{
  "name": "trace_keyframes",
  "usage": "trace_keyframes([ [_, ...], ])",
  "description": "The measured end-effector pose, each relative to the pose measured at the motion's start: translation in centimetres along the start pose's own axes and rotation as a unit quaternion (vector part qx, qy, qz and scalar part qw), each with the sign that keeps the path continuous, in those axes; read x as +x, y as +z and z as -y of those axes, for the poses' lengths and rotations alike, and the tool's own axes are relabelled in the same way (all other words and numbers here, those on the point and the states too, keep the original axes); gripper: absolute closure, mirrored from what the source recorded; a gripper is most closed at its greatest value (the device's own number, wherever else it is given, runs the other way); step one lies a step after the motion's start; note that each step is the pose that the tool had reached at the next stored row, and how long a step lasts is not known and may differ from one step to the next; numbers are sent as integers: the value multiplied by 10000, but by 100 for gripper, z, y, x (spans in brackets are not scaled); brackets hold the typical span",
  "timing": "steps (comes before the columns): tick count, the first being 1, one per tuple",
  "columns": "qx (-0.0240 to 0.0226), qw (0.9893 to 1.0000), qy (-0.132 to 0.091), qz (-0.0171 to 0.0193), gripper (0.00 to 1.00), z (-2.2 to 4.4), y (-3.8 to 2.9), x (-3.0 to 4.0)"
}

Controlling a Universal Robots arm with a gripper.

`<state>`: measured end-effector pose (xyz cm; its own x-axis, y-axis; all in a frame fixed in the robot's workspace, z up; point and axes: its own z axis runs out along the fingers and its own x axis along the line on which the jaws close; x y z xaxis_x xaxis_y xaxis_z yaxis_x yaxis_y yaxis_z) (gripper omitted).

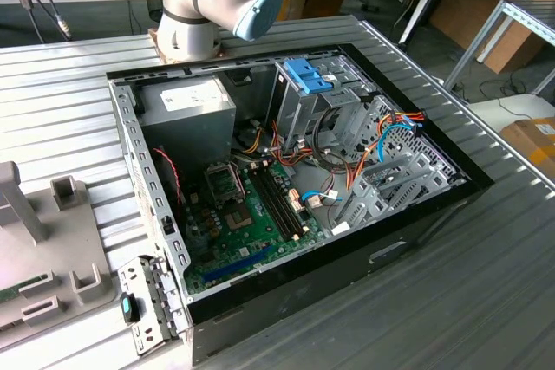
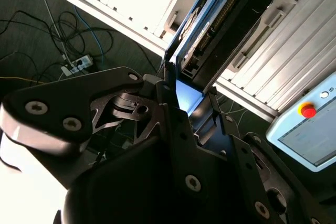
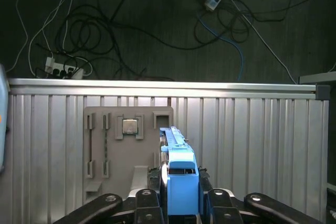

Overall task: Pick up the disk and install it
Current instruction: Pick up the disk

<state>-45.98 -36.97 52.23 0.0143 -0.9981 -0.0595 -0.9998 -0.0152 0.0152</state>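
The disk (image 3: 182, 188) is framed in blue, the claw (image 3: 178, 174) black, the motherboard (image 1: 247, 236) green.

I see the arm's base (image 1: 186, 28) standing on the ribbed worktop (image 1: 486, 283), just beside the open computer case (image 1: 347, 276). Inside: green motherboard (image 1: 251, 227), grey power supply (image 1: 189, 114), blue bracket (image 1: 308, 75) atop the drive cage (image 1: 299, 114). Grey fixture plate (image 1: 52, 253) at the exterior view's left.

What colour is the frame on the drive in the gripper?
Light blue: the disk's plastic carrier, best seen in the first wrist view.
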Motion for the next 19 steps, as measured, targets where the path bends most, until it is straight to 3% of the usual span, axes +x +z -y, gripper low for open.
trace_keyframes([
  [3, 0, 10000, 0, 0, 64, 22, -1, 0],
  [10, 0, 10000, 0, 0, 64, 195, -4, 3],
  [19, 0, 10000, 0, 0, 64, 280, -5, 4],
])
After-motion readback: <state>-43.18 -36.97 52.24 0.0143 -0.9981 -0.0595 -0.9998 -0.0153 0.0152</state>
